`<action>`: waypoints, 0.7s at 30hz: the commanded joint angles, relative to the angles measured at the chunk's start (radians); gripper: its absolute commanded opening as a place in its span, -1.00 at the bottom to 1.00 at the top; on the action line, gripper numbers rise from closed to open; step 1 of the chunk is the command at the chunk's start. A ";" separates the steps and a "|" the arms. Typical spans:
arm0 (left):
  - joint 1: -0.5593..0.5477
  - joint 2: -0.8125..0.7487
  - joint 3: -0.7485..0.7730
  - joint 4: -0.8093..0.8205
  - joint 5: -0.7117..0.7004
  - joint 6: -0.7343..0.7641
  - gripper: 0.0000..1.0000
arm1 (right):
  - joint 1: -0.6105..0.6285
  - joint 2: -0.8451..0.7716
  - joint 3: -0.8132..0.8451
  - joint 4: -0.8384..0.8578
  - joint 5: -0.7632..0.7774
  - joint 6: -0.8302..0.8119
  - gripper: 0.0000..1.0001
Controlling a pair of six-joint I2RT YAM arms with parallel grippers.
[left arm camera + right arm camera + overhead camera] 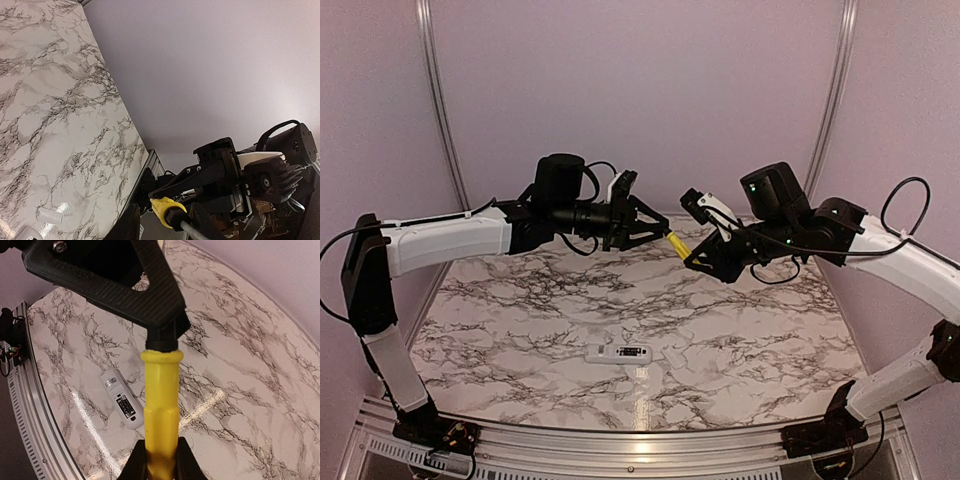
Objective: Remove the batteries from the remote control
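The white remote control (620, 352) lies flat on the marble table (520, 300) near the front middle. In the right wrist view (121, 399) its dark compartment (126, 407) is uncovered. I cannot make out separate batteries inside. Both grippers are raised above the table's back middle, well away from the remote. My right gripper (160, 462) is shut on the yellow handle of a screwdriver (160, 405). My left gripper (665, 234) sits at the screwdriver's black collar. Its jaws stand either side of the metal shaft (192, 231) with a gap, so it is open.
A small white flat piece (50, 215) lies on the marble beside the remote's corner (25, 233). A metal rail (640, 440) runs along the table's front edge, and purple walls close in the back and sides.
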 commanded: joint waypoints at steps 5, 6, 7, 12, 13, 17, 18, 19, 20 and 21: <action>0.001 0.037 0.020 0.037 0.036 -0.006 -0.39 | 0.009 -0.017 -0.003 0.021 -0.002 -0.004 -1.00; 0.001 0.038 0.018 0.037 0.037 -0.006 -0.43 | 0.009 -0.018 -0.004 0.022 -0.001 -0.002 -1.00; 0.000 0.038 0.018 0.037 0.038 -0.007 -0.47 | 0.009 -0.018 -0.004 0.022 0.001 -0.002 -1.00; -0.002 0.044 0.017 0.036 0.049 -0.008 -0.58 | 0.009 -0.015 -0.003 0.024 0.013 0.005 -1.00; -0.002 0.044 0.015 0.035 0.052 -0.008 -0.56 | 0.009 -0.013 -0.002 0.023 0.015 0.009 -1.00; -0.005 0.046 0.017 0.032 0.061 -0.003 -0.46 | 0.009 -0.006 -0.001 0.020 0.013 0.015 -1.00; -0.005 0.046 0.017 0.025 0.060 0.002 -0.46 | 0.009 -0.006 -0.001 0.020 0.013 0.016 -1.00; -0.006 0.046 0.016 0.022 0.060 0.004 -0.46 | 0.009 -0.007 0.000 0.020 0.013 0.019 -1.00; -0.007 0.046 0.015 0.021 0.060 0.006 -0.46 | 0.009 -0.006 0.000 0.020 0.015 0.021 -1.00; -0.006 0.045 0.014 0.019 0.059 0.009 -0.46 | 0.009 -0.006 0.001 0.020 0.014 0.021 -1.00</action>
